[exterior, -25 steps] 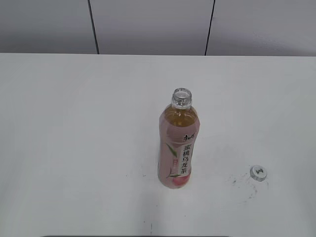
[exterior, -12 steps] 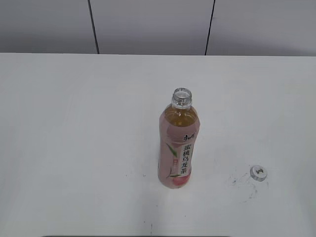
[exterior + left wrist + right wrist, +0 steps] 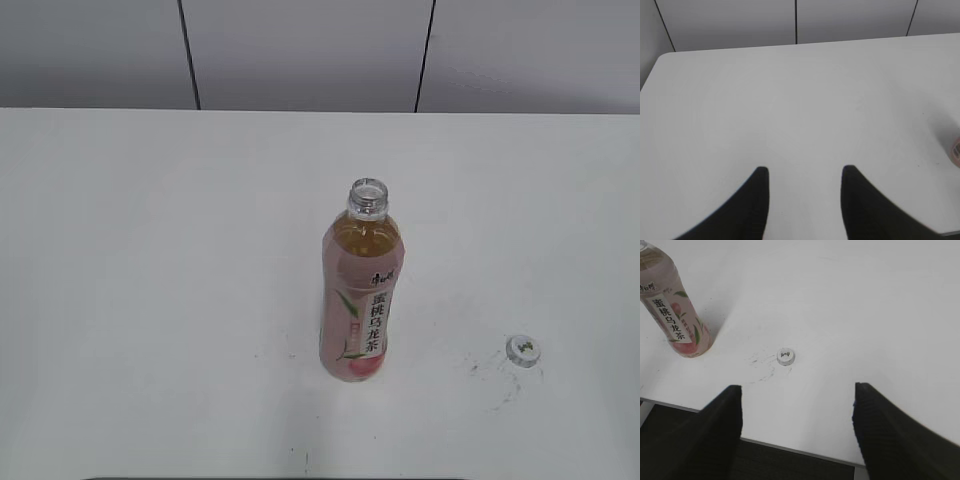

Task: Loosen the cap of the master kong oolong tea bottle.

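Observation:
The master kong oolong tea bottle [image 3: 360, 300] stands upright on the white table with its mouth uncovered; it also shows in the right wrist view [image 3: 672, 310], and its edge shows in the left wrist view [image 3: 956, 148]. The cap [image 3: 523, 350] lies on the table to the bottle's right, apart from it, and shows in the right wrist view [image 3: 786, 356]. My left gripper [image 3: 802, 172] is open and empty over bare table. My right gripper [image 3: 797, 390] is open and empty, back near the table's front edge, short of the cap. Neither arm shows in the exterior view.
The white table [image 3: 150, 250] meets a grey panelled wall [image 3: 300, 50] at the back. Dark scuff marks [image 3: 762, 365] lie on the table beside the cap. The table's front edge [image 3: 790, 447] runs under my right gripper.
The cap sits in the same place in the exterior view as one second ago. The bottle has not moved.

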{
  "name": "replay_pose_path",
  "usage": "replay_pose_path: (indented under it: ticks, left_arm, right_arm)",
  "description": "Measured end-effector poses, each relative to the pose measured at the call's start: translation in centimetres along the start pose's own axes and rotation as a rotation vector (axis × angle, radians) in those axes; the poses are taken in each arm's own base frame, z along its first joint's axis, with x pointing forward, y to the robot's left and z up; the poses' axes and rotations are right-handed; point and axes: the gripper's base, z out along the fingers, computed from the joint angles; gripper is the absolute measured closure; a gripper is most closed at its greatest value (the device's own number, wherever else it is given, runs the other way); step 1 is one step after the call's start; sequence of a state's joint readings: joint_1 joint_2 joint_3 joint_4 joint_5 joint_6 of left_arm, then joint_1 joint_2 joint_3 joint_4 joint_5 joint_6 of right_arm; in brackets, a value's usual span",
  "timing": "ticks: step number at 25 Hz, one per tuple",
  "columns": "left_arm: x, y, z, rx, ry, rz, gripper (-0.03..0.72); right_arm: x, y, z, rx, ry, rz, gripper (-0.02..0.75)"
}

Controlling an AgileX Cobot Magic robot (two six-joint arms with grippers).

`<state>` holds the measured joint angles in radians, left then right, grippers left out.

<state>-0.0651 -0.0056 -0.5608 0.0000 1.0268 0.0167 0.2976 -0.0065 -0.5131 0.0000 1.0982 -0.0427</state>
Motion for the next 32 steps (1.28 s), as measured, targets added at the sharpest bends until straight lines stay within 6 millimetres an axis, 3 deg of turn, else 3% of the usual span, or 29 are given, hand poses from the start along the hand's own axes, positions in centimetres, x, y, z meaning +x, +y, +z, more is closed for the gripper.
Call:
replay_pose_path:
  ticks: [8, 32]
  left_arm:
    - [0.0, -0.01, 0.0, -0.01, 0.0, -0.004, 0.407]
    - [0.0, -0.02, 0.0, -0.012, 0.0, -0.005, 0.445]
  right_arm:
    - [-0.02, 0.17, 0.01, 0.168, 0.007, 0.09, 0.216]
    - [-0.02, 0.18, 0.02, 0.176, 0.007, 0.094, 0.216]
